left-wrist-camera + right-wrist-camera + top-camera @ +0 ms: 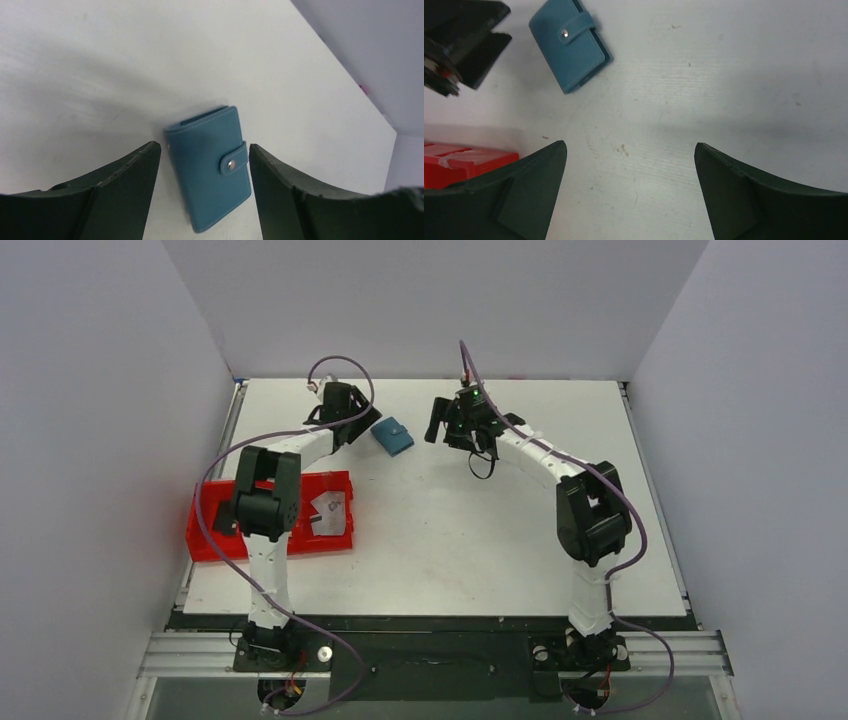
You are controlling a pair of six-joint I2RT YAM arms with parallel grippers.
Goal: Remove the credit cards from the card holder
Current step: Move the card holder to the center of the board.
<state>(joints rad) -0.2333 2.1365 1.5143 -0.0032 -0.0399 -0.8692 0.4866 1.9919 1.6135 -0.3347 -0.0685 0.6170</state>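
The blue card holder (393,435) lies flat on the white table at the back centre, closed, its tab snapped shut. No credit cards show; they are hidden or out of view. My left gripper (356,428) is open just left of the holder. In the left wrist view the holder (210,170) lies between and below the two spread fingers of that gripper (204,146). My right gripper (437,421) is open and empty to the right of the holder. In the right wrist view the holder (570,44) lies at the upper left, beyond this gripper (629,144).
A red three-compartment tray (210,540) sits at the table's left edge under the left arm, with a small pale item (328,512) in its right compartment. Its corner shows in the right wrist view (464,160). Grey walls enclose the table on three sides.
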